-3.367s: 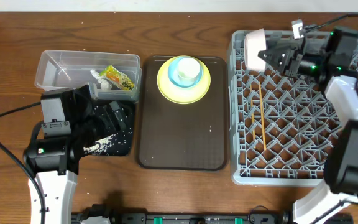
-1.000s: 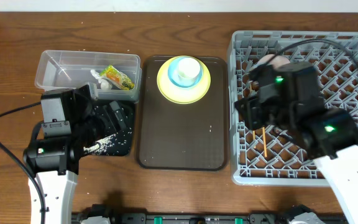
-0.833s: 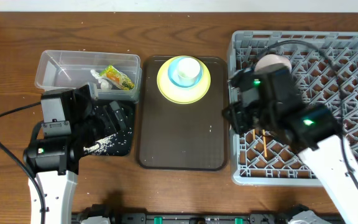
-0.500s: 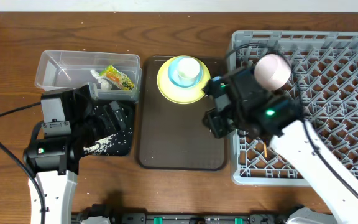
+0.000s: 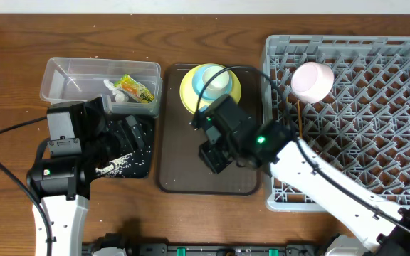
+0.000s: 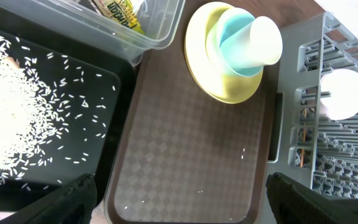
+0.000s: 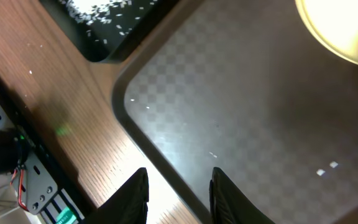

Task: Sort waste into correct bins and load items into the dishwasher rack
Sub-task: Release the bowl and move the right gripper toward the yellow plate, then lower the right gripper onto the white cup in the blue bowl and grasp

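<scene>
The yellow-green plate (image 5: 188, 96) sits at the back of the brown serving tray (image 5: 184, 171). On it stands the light blue cup (image 6: 232, 50) with the small white cup (image 6: 266, 40) nested in it. The white bowl (image 5: 312, 80) lies pinkish side up in the grey dishwasher rack (image 5: 376, 107), beside the chopsticks (image 5: 299, 117). My right gripper (image 5: 212, 156) hovers over the tray's front half, open and empty (image 7: 178, 199). My left gripper (image 5: 130, 131) is wide open and empty over the black tray (image 5: 144, 167).
The clear tub (image 5: 70, 78) holds the green-and-orange wrapper (image 5: 135, 89) and a white paper scrap (image 5: 111, 87). Rice grains (image 6: 11, 124) lie in the black tray. The right arm reaches across the rack's front-left corner. Wooden table lies all around.
My right arm has let go of the bowl in the rack and swung left, from the rack to over the brown tray. The left arm has not moved.
</scene>
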Controlling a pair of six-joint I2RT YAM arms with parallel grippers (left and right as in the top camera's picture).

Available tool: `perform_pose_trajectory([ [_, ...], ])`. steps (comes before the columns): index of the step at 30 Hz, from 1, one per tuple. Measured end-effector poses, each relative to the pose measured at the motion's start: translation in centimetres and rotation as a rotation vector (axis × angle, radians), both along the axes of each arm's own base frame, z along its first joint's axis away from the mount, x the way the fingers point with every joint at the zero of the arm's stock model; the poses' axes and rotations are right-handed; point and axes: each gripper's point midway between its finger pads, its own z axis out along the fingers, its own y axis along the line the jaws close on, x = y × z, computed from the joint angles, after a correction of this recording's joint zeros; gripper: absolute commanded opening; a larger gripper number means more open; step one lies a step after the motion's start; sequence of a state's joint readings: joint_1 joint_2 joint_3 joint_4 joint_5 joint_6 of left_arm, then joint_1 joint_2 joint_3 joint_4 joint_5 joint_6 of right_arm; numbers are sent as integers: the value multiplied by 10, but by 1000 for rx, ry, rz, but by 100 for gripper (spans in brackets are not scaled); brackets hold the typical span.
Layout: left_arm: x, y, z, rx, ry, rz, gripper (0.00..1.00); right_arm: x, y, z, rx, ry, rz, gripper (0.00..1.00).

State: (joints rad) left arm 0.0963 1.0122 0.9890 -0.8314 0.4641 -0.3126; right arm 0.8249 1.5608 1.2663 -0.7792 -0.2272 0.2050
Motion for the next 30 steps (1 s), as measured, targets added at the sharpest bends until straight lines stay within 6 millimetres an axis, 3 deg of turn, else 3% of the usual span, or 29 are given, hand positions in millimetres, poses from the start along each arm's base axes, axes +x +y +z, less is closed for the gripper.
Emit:
perform_pose_trajectory([
  [8, 0, 0, 0, 0, 0, 0, 90, 9, 16, -8, -26, -84, -14, 33],
  [17, 0, 0, 0, 0, 0, 0, 90, 35, -2, -11, -130, -207, -111, 45],
  [30, 0, 0, 0, 0, 0, 0, 90, 61, -11, -2, -152, -311, -192, 47],
])
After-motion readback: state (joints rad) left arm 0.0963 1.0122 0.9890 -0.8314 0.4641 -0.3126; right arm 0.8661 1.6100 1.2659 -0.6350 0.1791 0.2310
